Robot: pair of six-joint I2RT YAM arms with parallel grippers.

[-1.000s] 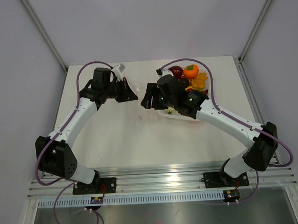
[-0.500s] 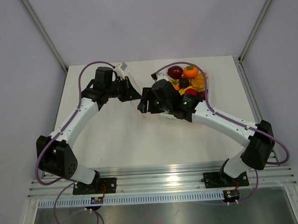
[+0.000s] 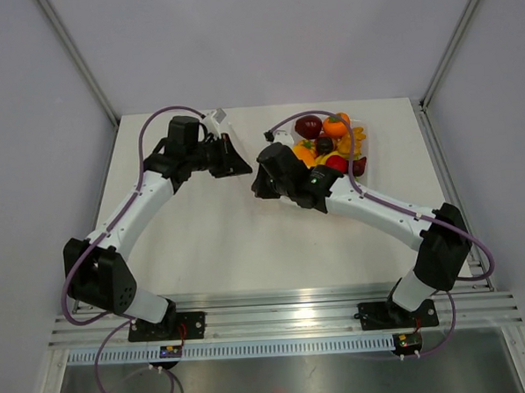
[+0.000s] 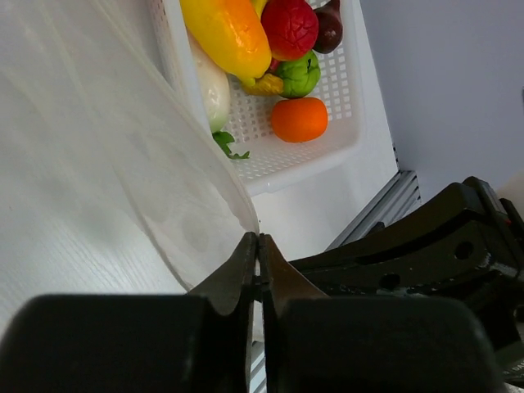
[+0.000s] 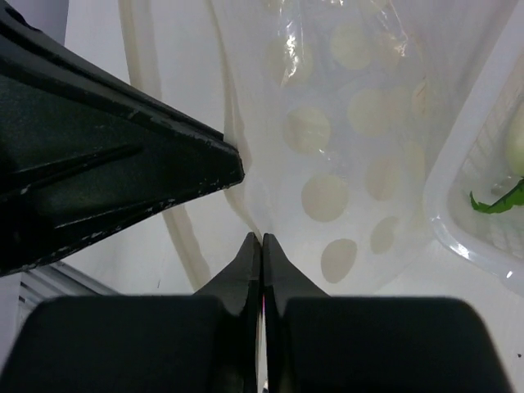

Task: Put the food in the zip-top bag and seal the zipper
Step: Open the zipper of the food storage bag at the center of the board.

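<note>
Plastic bag [image 5: 344, 123] edge now sits pinched in our just-closed right jaws and the clamped left jaws, so we can likely spread its mouth.

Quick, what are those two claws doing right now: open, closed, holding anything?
Left gripper: closed, pinching an edge of the zip-top bag.
Right gripper: closed, pinching another part of the same bag's edge.
</note>
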